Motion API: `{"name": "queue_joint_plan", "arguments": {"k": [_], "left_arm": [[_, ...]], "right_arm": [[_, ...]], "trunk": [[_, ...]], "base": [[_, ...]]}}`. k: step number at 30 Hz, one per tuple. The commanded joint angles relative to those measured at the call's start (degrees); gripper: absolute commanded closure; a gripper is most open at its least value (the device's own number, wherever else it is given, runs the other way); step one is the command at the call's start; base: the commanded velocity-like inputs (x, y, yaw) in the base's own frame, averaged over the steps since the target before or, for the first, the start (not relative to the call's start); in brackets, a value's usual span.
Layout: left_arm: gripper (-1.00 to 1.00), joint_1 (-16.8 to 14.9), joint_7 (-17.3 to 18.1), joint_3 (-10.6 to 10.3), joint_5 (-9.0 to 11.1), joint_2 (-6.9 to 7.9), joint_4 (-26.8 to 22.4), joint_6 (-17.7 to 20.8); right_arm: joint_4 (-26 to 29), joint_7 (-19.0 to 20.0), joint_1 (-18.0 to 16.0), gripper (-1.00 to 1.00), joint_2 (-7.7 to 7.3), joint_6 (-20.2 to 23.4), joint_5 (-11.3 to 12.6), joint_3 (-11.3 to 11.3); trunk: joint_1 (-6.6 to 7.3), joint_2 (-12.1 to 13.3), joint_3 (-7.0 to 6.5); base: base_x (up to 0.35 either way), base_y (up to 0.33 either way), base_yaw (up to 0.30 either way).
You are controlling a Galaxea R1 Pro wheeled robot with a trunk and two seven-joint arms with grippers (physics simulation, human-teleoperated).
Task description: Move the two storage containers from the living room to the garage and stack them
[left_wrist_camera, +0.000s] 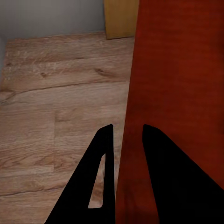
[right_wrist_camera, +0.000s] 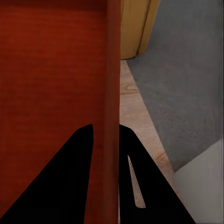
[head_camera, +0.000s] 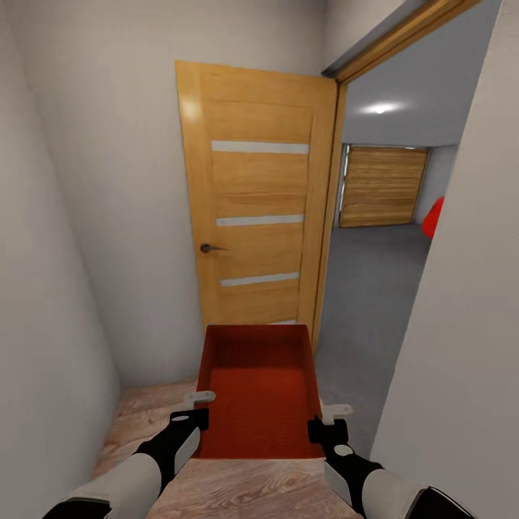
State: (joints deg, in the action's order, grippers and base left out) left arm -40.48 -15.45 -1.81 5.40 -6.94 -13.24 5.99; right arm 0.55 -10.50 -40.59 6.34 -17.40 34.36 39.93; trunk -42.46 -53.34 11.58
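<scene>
**Here: one container carried at the garage doorway**

Right now one storage container [head_camera: 261, 389] is held up in front of the robot, lidless, orange-red, ribbed bottom visible, long axis pointing toward the open door [head_camera: 257, 209]. It sits just short of that door, above the wood-plank floor [head_camera: 238, 490].

Left gripper [head_camera: 193, 408] is at the container's left wall, near the corner closest to the robot. In the left wrist view the left gripper [left_wrist_camera: 127, 133] has one dark finger on each side of the thin wall, one inside the box and one outside, so the fingers are clamped on the wall of the storage container [left_wrist_camera: 177, 93].

Right gripper [head_camera: 326, 419] is the same on the right wall. In the right wrist view the right gripper [right_wrist_camera: 106, 126] straddles the wall edge, the fingers pressed onto it from both sides, with the storage container [right_wrist_camera: 51, 70] interior on one side.

The door is orange wood with pale stripes and a dark handle [head_camera: 210, 248], swung open against the pale wall [head_camera: 108, 180]. Just right of the door is the doorway opening onto the dark grey concrete floor [head_camera: 367, 288] of the garage. Far beyond the door, at the back of the garage, stands a slatted wooden garage door [head_camera: 382, 186]. A bit of a red object [head_camera: 433, 216] peeks from behind the near right wall [head_camera: 461, 324]; cannot tell what it is.

The wood planks end at the threshold right of the door, where the grey floor starts.
</scene>
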Motion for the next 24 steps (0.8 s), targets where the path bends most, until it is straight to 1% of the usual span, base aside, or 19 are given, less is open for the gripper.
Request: {"name": "queue_joint_plan", "arguments": {"k": [1,15,18,24], "left_arm": [[1.00,-0.07,-0.45,1.98,3.39,3.86,-0.30,0.41],[1.00,-0.08,-0.46,1.97,3.39,3.79,-0.26,0.41],[1.00,-0.07,-0.46,1.98,3.39,3.78,-0.22,0.41],[1.00,-0.05,-0.46,1.99,3.39,3.78,-0.21,0.42]], "right_arm": [[0.15,-0.05,-0.01,1.00,-0.01,0.17,-0.70,-1.87],[0.15,-0.05,-0.01,1.00,-0.01,0.17,-0.70,-1.87],[0.15,-0.05,-0.01,1.00,-0.01,0.17,-0.70,-1.87],[0.15,-0.05,-0.01,1.00,-0.01,0.17,-0.70,-1.87]], "trunk": [[-0.01,-0.06,0.08],[-0.01,-0.06,0.08],[-0.01,-0.06,0.08],[-0.01,-0.06,0.08]], "base": [[0.043,0.020,-0.283],[0.014,0.008,-0.283],[0.141,0.136,-0.284],[0.198,0.216,-0.285]]}}
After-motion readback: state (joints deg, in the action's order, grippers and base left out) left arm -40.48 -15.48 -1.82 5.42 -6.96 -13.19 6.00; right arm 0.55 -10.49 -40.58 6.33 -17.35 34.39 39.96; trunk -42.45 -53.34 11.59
